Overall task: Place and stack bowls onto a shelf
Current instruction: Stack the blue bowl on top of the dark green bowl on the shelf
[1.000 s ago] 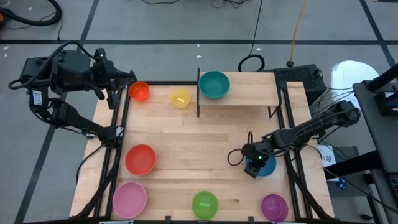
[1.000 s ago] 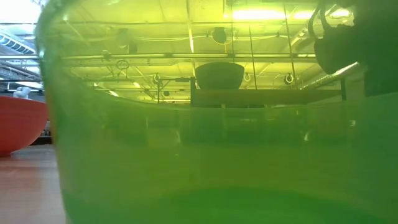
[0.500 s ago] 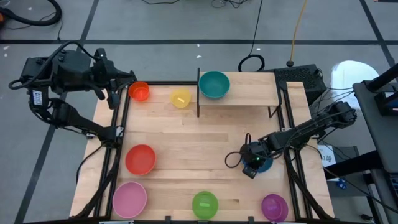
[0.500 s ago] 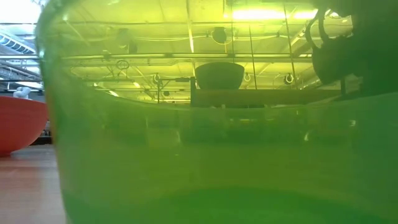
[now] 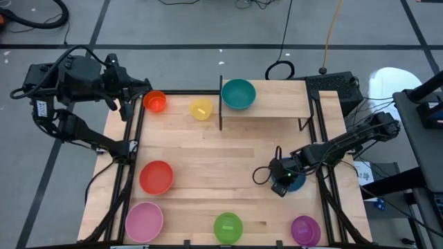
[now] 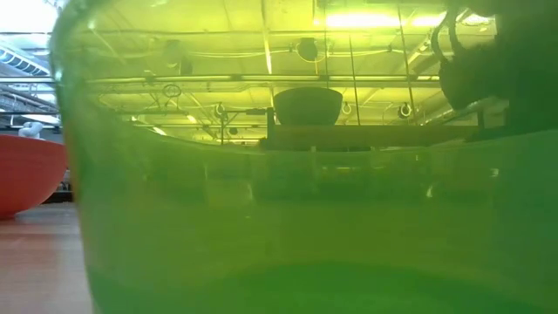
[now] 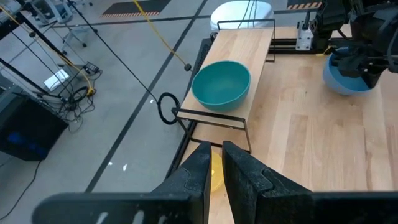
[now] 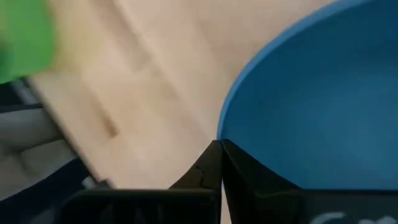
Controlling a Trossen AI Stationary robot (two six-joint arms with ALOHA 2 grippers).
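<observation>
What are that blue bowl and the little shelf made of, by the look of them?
The blue bowl looks like smooth plastic: one even colour and a thin rim. The shelf seems a pale wooden board with visible grain, on thin black supports that look like metal wire.

Right claw [image 8: 219,163] newly clamped on blue bowl [image 8: 311,99] rim.

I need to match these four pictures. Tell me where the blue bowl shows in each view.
High view: blue bowl at the table's right side, mostly under the right gripper, which is shut on its rim.
Low view: not made out; the green bowl fills the picture.
Left wrist view: upper right, beneath the right arm.
Right wrist view: fills the right half.
Shared landmark: teal bowl on the shelf.
</observation>
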